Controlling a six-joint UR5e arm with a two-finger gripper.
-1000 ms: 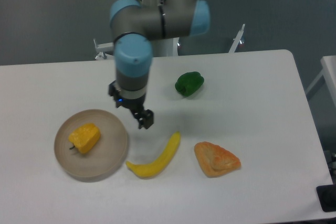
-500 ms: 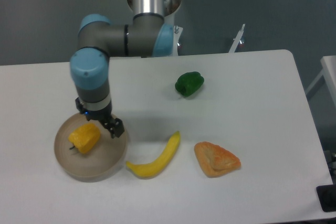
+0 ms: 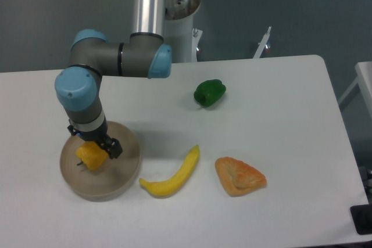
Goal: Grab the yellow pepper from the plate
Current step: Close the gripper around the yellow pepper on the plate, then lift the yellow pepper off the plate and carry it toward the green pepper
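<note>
The yellow pepper [image 3: 88, 156] lies on the left half of the round tan plate [image 3: 124, 171] at the table's front left. My gripper [image 3: 96, 146] is down over the pepper and covers its upper right part. One dark finger [image 3: 113, 148] stands just off the pepper's right side, and the other is hidden under the wrist. The jaws look open around the pepper, not closed on it. The pepper rests on the plate.
A yellow banana [image 3: 172, 174] lies just right of the plate. An orange-brown pastry wedge [image 3: 239, 176] sits further right, and a green pepper [image 3: 209, 92] lies toward the back middle. The arm's elbow and column rise behind the plate.
The arm has swung left from near the banana to above the plate and has come down over the yellow pepper. The pepper, plate and other items have not moved.
</note>
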